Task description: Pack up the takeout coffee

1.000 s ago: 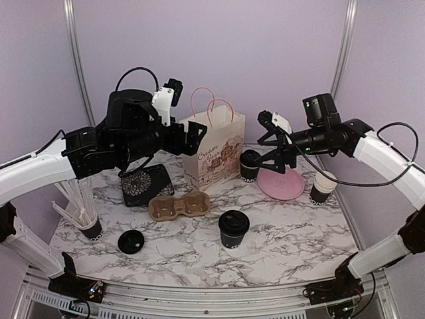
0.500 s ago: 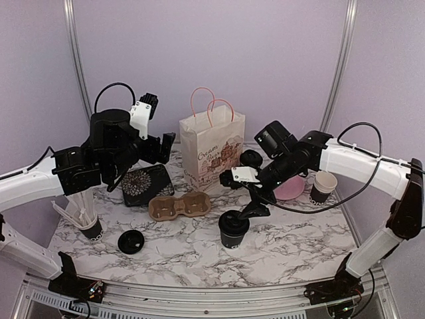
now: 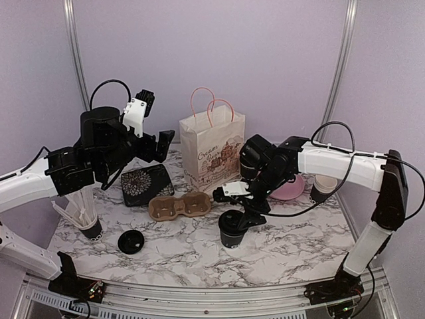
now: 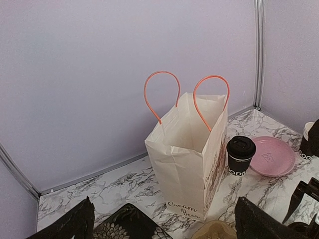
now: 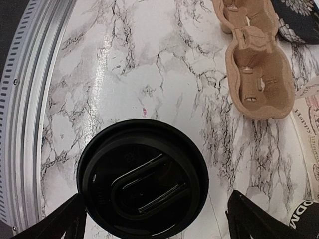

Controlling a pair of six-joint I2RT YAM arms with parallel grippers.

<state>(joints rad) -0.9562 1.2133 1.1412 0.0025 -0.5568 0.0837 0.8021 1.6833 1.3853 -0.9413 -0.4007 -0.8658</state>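
Descent of the right arm is the news. A moment ago it hung high to the right of the paper bag (image 3: 212, 149), over the pink plate (image 3: 292, 189). Now it reaches low in front of the bag, and the right fingers (image 5: 249, 219) stand apart, one on each side of a lidded coffee cup (image 5: 142, 184). We see bench (image 3: 299, 246) between the lid and one finger, so nothing is clamped yet. We judge this as the approach to a grasp, with the squeeze and lift yet to come.

The left arm has drawn back to the left of the bag. The left fingers (image 4: 70, 224) are spread wide, hold nothing, and face the bag's open mouth.

A second lidded cup (image 4: 240, 155) stands just right of the bag, beside the pink plate. An open cup without a lid (image 3: 323, 187) stands farther right. Neither is packed, so we count most of the task as still ahead.

The pulp cup carrier (image 3: 179, 205) lies in front of the bag, just left of the cup between the fingers, its wells empty. The bag's pink handles (image 4: 162, 94) arch over the mouth and could catch a cup lowered in. Left of the bag lies a black floral tray (image 3: 146, 185). Farther left and forward are a loose lid (image 3: 131, 241) and the cup of straws (image 3: 89, 226), both clear of the path.
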